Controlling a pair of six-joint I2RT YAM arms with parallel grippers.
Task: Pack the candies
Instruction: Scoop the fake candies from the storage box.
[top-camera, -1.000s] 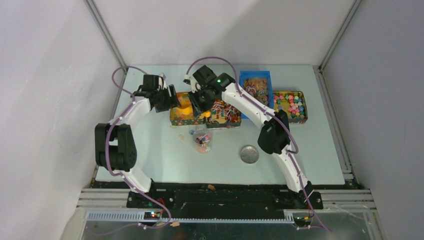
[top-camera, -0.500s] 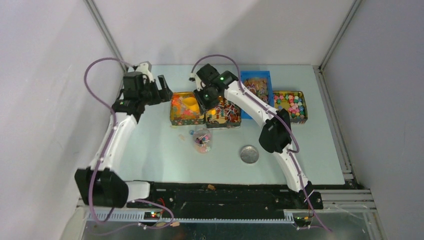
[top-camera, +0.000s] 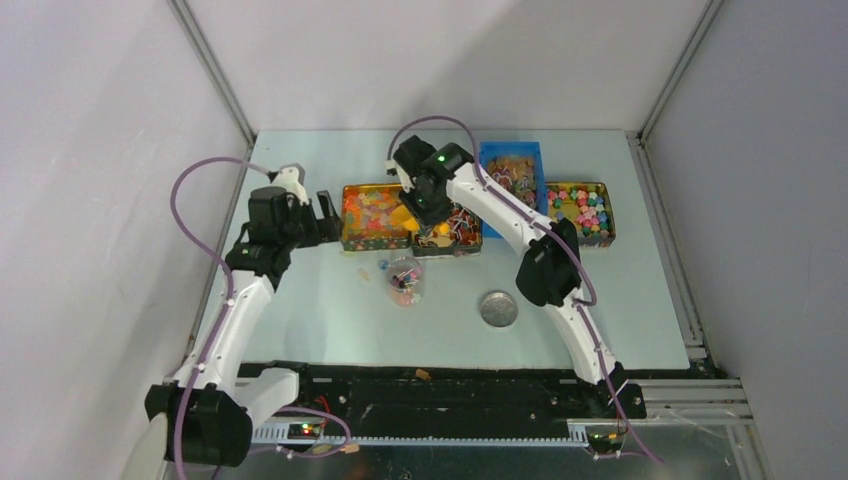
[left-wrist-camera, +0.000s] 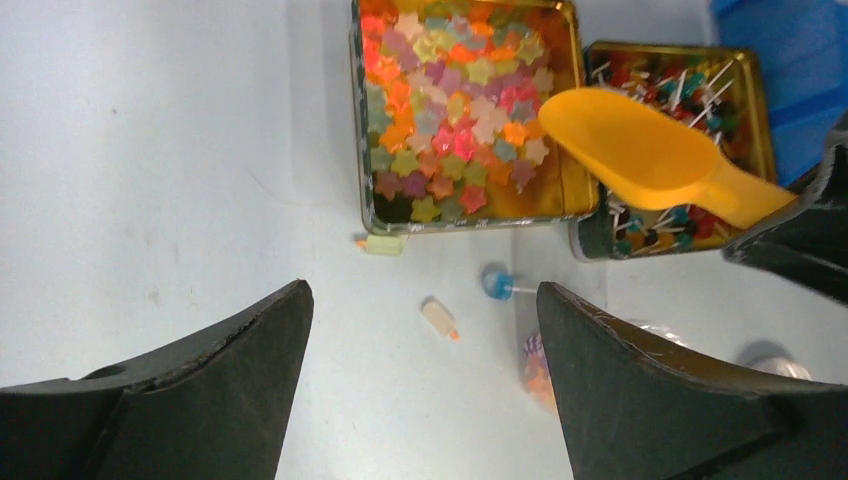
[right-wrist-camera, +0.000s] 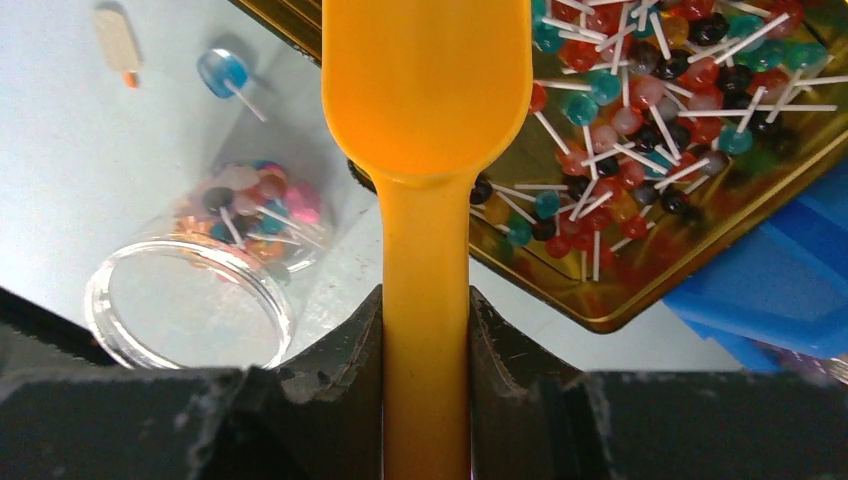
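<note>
The right gripper (right-wrist-camera: 425, 325) is clamped on the handle of the orange scoop (right-wrist-camera: 425, 90). The scoop's bowl looks empty and hangs just beyond the jar (right-wrist-camera: 100, 320), over the seam between the two gold tins on the jar's far side.

The left gripper (left-wrist-camera: 422, 305) has its jaws spread wide with nothing between them. A second ago it was crowded in over the scoop at the star tin (left-wrist-camera: 357, 120). It has since let go, opened further and drawn back to a spot well left of the jar. The scoop now belongs to the right arm alone, and the left arm is out of its way.

Only a small share of the candies (right-wrist-camera: 250, 205) lies in the jar's bottom. Star jellies (left-wrist-camera: 450, 120) fill the tin beyond the jar to the left, and lollipops (right-wrist-camera: 640, 130) fill the lollipop tin (right-wrist-camera: 640, 290) straight beyond it. A blue bin (top-camera: 510, 170) and a further tin (top-camera: 580, 212) sit off to the jar's right. A blue lollipop (left-wrist-camera: 495, 283) and a wrapped piece (left-wrist-camera: 440, 318) lie loose on the table just left of the jar. The silver lid (top-camera: 498, 308) lies off, near the jar's right side.

The packing looks far from finished. The empty scoop probably has to dip into a tin next and then pour over the jar's narrow mouth. The strays suggest how easily pieces can miss it.
</note>
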